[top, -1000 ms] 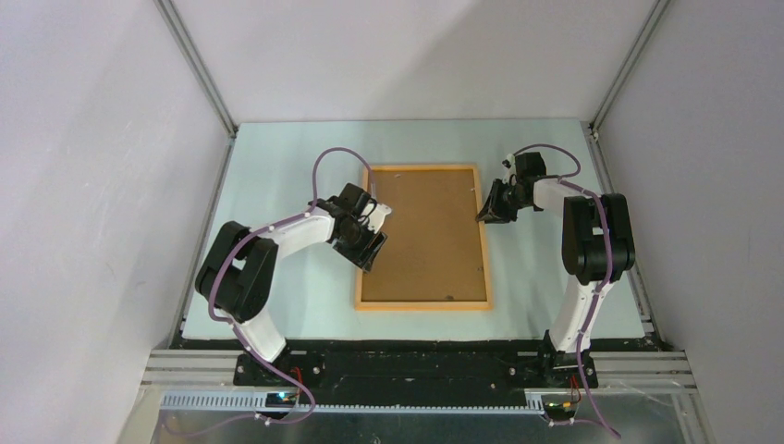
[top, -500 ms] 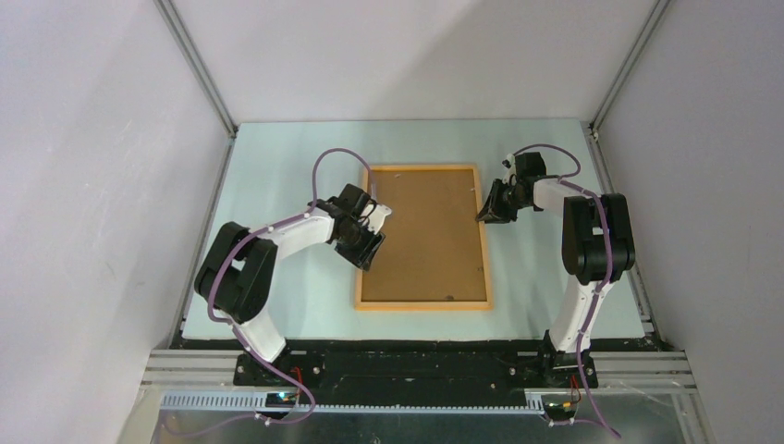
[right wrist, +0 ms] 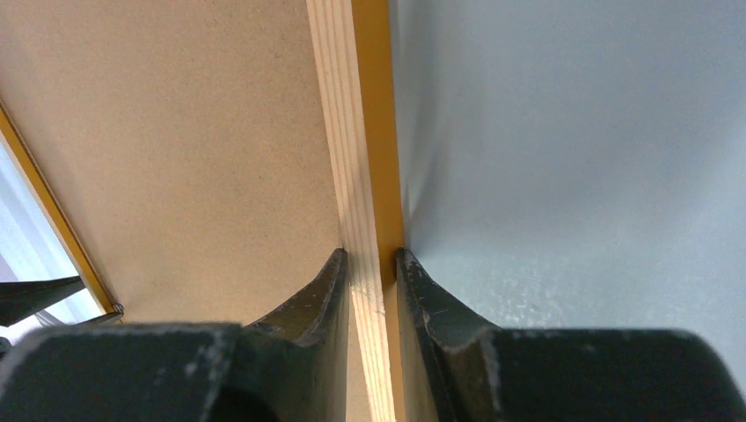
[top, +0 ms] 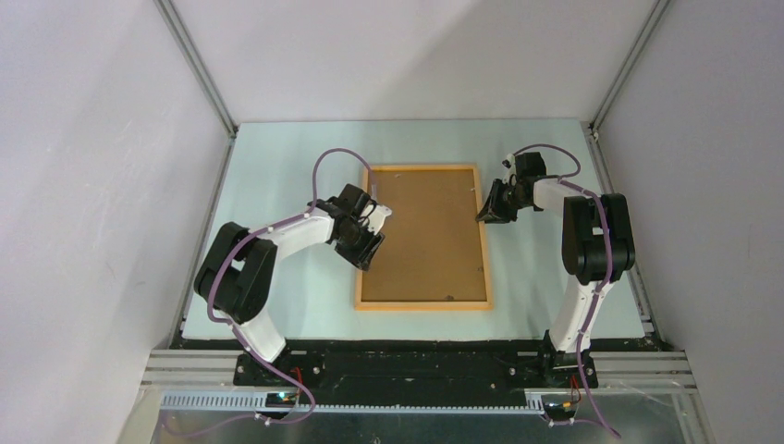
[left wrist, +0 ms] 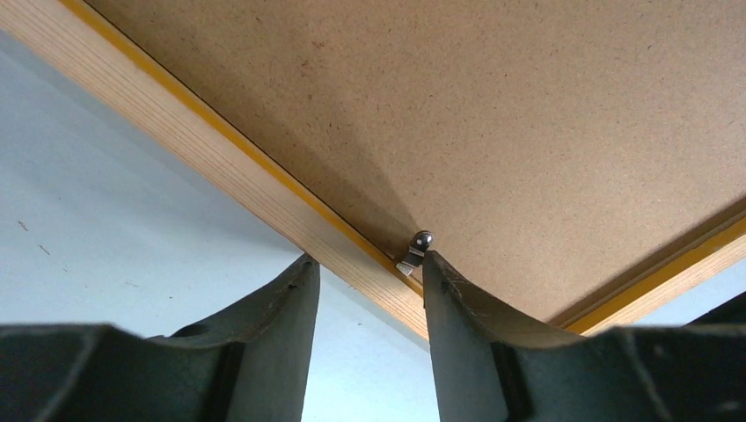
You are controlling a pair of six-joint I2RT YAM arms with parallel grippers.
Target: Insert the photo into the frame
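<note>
Near end first: the frame (top: 422,304) lies flat and back side up on the table (top: 277,176), with its short near rail toward my bases. The brown backing board (top: 425,231) fills the opening edge to edge. The photo is not in view anywhere. I cannot tell whether it already sits under the board. My judgement is that the board is seated and what is left is fastening the back, which is not yet shown as done.

Next out, my left fingers (top: 367,252) straddle the left rail, roughly half apart and not clamped on anything. The outer one stands over bare table, clear of the wood. The inner one touches a small metal tab (left wrist: 415,251) where the board meets the rail. I read this as working that tab.

Farther out, my right fingers (top: 487,212) are narrow and pinch the right rail, one on the board side and one on the outer face. They look to be steadying the frame.

Against a second ago: my left fingers have drawn closer together and crept slightly. The right fingers, frame and board sit as they did.
</note>
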